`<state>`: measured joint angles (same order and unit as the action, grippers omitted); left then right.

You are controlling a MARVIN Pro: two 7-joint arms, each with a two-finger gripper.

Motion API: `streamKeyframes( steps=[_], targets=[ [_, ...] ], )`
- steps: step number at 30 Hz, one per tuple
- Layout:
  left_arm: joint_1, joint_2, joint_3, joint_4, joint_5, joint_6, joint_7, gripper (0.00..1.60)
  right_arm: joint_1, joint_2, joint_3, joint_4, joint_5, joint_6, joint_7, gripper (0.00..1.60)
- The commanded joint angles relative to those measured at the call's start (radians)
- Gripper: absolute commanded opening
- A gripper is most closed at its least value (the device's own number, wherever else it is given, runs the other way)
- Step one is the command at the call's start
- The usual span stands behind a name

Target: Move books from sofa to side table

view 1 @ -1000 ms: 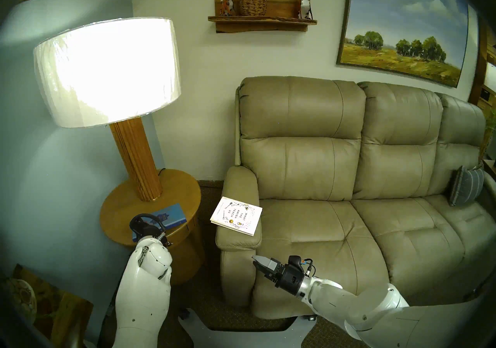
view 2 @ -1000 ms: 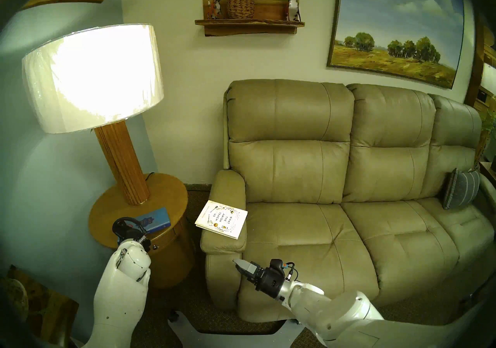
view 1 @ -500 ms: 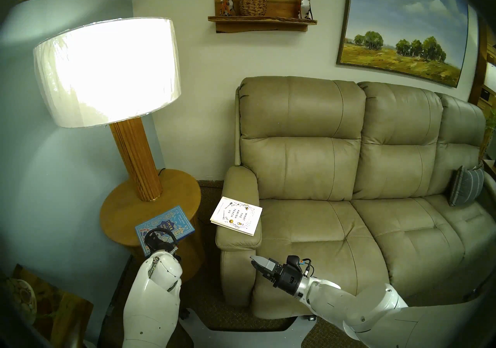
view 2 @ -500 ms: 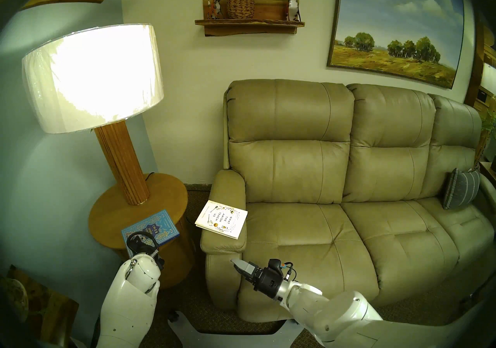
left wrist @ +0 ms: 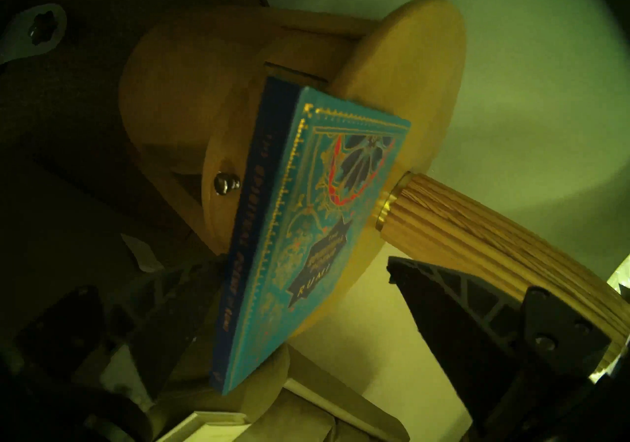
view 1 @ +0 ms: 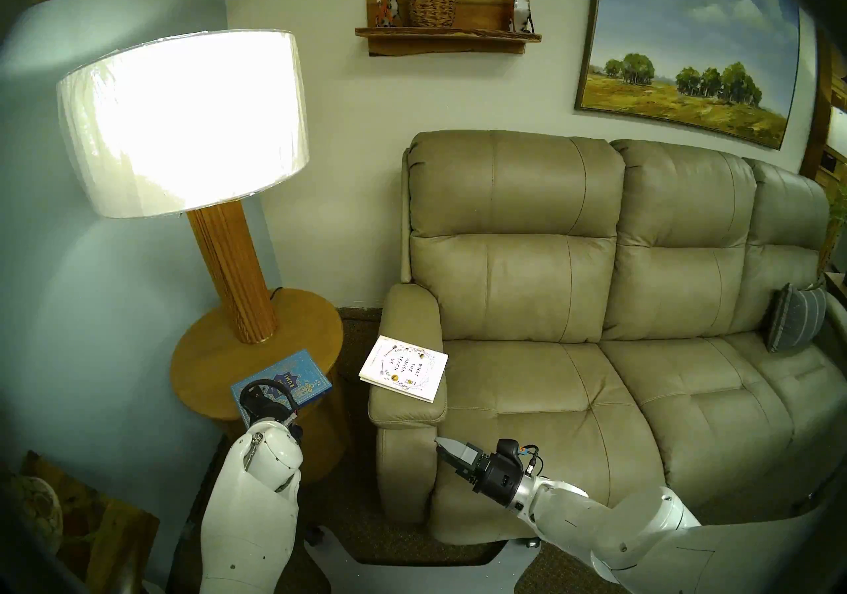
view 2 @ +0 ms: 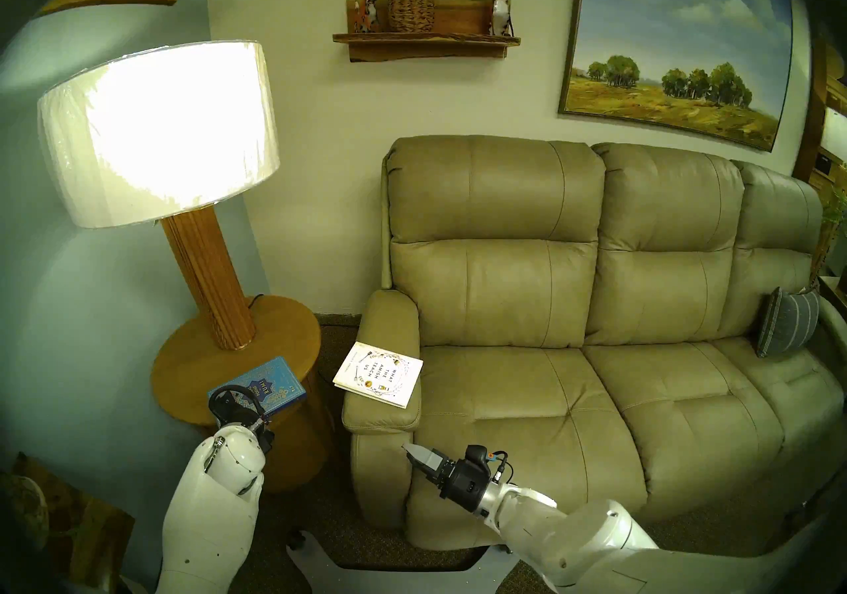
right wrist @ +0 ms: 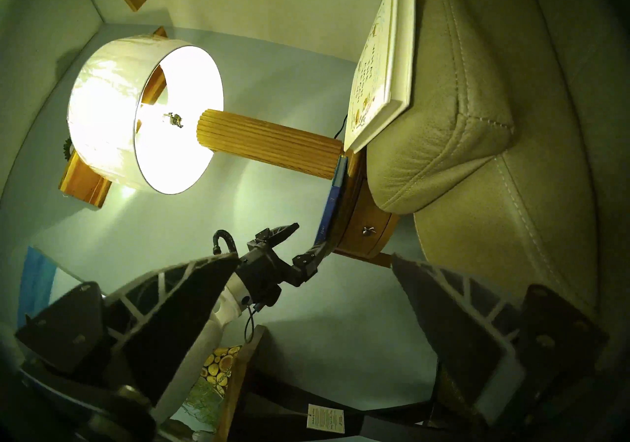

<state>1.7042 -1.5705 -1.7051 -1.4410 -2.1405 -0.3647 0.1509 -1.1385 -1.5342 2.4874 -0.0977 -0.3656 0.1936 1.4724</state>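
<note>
The turquoise RUMI book (view 1: 298, 377) lies flat on the front of the round wooden side table (view 1: 220, 350), its near end hanging over the edge. My left gripper (left wrist: 305, 260) is open around that near end; one finger (right wrist: 312, 253) sits under the spine (right wrist: 329, 206) and the other stands apart. The white book (view 1: 403, 368) lies on the left armrest of the beige sofa (view 1: 550, 396). My right gripper (view 1: 439, 444) is open and empty, below and in front of that armrest, pointing at it.
A lit lamp with a thick wooden stem (view 1: 233, 267) and a wide shade (view 1: 183, 121) stands on the back of the table. The drawer knob (left wrist: 223, 183) is just below the blue book. A grey cushion (view 1: 795, 318) sits at the sofa's far end.
The blue book went from tilted to lying flat on the table front, cover up. My left arm shifted slightly with it. My right gripper drifted a little right.
</note>
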Motion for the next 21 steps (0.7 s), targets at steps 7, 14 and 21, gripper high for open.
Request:
streamKeyframes(
  steps=[7,14,21],
  targets=[
    [0.200,-0.048,0.068,-0.076,0.080,0.004,-0.079,1.60,0.038,0.004,0.046,-0.015,0.034,0.005,-0.006,1.60],
    [0.285,0.007,0.094,-0.127,0.176,0.039,-0.192,1.60,0.075,-0.012,0.051,-0.036,0.028,-0.005,-0.055,1.60],
    [0.368,0.053,0.106,-0.159,0.247,0.107,-0.298,1.60,0.123,-0.051,0.051,-0.049,0.020,-0.012,-0.153,1.60]
  ],
)
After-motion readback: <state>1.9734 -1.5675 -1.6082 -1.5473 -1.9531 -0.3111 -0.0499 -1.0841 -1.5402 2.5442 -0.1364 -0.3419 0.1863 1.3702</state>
